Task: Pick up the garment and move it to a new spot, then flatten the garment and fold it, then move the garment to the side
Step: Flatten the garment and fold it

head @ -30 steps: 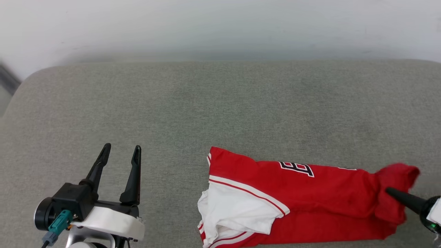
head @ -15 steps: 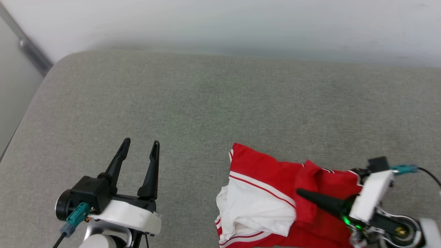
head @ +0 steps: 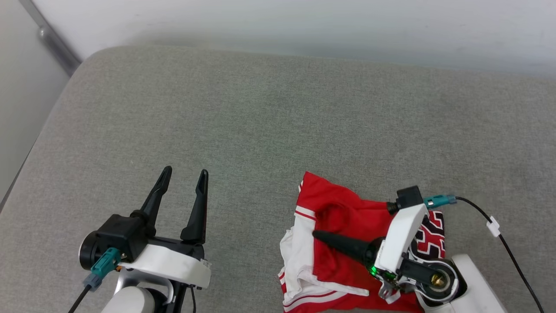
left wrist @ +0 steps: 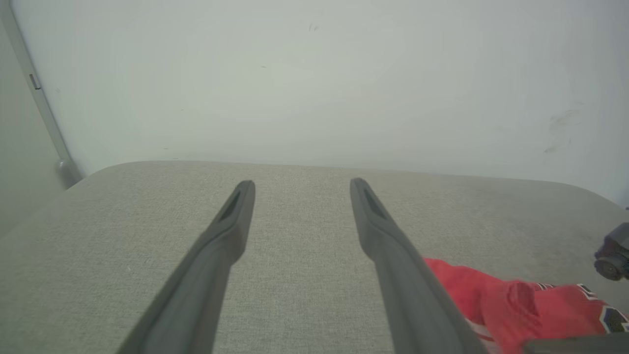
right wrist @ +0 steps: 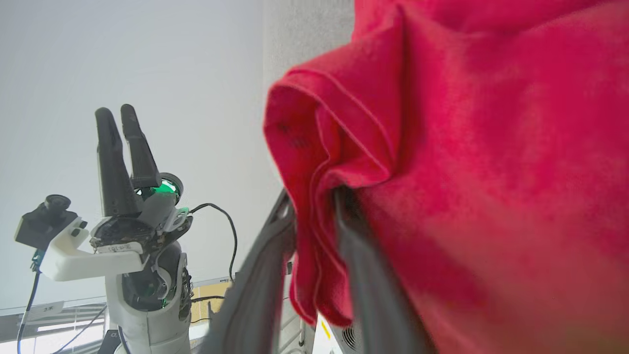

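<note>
Garment [head: 347,213] fold between narrowly parted right jaws, grip unclear; left jaws spread wide, well away.

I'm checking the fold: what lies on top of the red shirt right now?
The right gripper lies across the garment, a red fold between its fingers. Its wrist covers part of the black lettering; the layers beneath are hidden.

One garment [head: 347,213], one grey table top, and two tools: left tool [head: 185,171] and right tool [head: 319,237].
</note>
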Robot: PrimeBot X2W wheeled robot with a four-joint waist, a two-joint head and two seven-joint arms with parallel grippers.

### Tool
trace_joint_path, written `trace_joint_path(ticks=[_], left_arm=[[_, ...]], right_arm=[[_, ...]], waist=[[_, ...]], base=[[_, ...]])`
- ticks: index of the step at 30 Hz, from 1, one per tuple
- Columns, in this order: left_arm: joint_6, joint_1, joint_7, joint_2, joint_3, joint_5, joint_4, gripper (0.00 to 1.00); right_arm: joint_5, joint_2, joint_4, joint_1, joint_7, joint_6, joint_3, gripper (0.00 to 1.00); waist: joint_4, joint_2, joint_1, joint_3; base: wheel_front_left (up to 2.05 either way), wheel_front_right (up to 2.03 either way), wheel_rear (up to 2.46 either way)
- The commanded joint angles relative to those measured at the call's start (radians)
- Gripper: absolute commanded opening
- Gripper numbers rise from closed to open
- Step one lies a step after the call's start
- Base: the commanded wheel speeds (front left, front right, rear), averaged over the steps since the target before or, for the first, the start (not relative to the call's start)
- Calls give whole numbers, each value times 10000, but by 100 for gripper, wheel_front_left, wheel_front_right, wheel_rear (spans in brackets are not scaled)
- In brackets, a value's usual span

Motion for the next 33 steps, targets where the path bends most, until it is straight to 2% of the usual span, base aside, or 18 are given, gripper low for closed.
trace_joint_path(ticks=[1, 4, 7, 12, 16, 17, 23, 26, 29, 33], left_arm=[[-29, -61, -38, -40, 37, 69, 26, 100], [-46, -34, -50, -17, 77, 105, 58, 100], [-46, -86, -59, 0, 102, 135, 77, 100], [-23, -99, -69, 82, 205, 145, 165, 100], [129, 118, -73, 95, 280, 264, 144, 100], [129, 118, -73, 95, 280, 264, 144, 100], [387, 344, -79, 201, 512, 263, 178, 100], [491, 450, -82, 234, 608, 277, 133, 100], [607, 640, -86, 259, 715, 270, 116, 100], [775, 1010, -88, 320, 809, 312, 58, 100]], right_arm=[[-74, 8, -186, -210, -202, 3, 165, 100], [-369, -22, -750, -282, -442, 2, 498, 100], [-1292, -423, -1588, -342, -890, 2, 821, 100], [-4161, -1369, -2579, -194, -2327, 2, 966, 100], [-6447, -1873, -3009, 314, -3265, 2, 132, 100], [-6447, -1873, -3009, 314, -3265, 2, 132, 100], [-8566, -1912, -3922, 1409, -4291, 2, -1953, 100], [-9130, -1639, -4528, 1875, -4852, 2, -2875, 100], [-9530, -1377, -5044, 2314, -5419, 2, -3505, 100], [-9841, -1050, -5537, 2749, -6180, 2, -3684, 100]], waist=[[-39, 0, 0, 3], [-160, 0, 0, -30], [-308, 0, 0, -91], [-626, 0, 0, -279], [-940, 0, 0, -410], [-940, 0, 0, -410], [-1378, 0, 0, -572], [-1556, 0, 0, -712], [-1712, 0, 0, -922], [-1841, 0, 0, -1279]], base=[[0, 0, 0], [0, 0, 0], [0, 0, 0], [0, 0, 0], [0, 0, 0], [0, 0, 0], [0, 0, 0], [0, 0, 0], [0, 0, 0], [0, 0, 0]])
